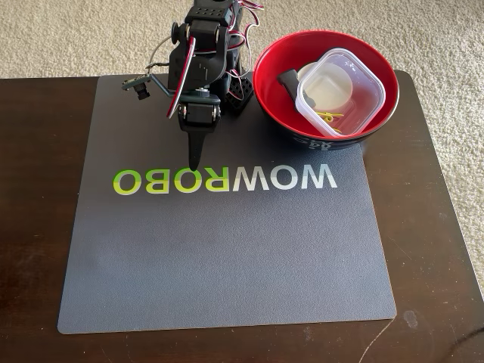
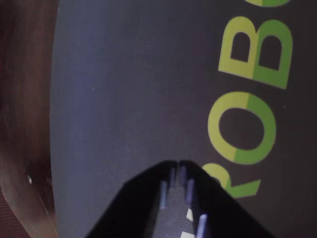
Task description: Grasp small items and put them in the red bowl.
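In the fixed view the red bowl [image 1: 327,85] stands at the back right of the grey mat. Inside it lie a clear square container [image 1: 342,91], a small white round dish [image 1: 311,73] partly under it, a black bone-shaped piece [image 1: 287,82] and yellow-green paper clips [image 1: 330,116]. My gripper [image 1: 194,162] hangs left of the bowl, pointing down at the mat above the lettering. In the wrist view the gripper [image 2: 177,166] has its fingertips together with nothing between them.
The grey mat [image 1: 227,249] with WOWROBO lettering [image 1: 224,180] covers a dark wooden table [image 1: 431,249]. The arm's base [image 1: 212,53] stands at the mat's back edge. Beige carpet lies beyond the table. In the wrist view the mat's edge and table [image 2: 25,124] show at left.
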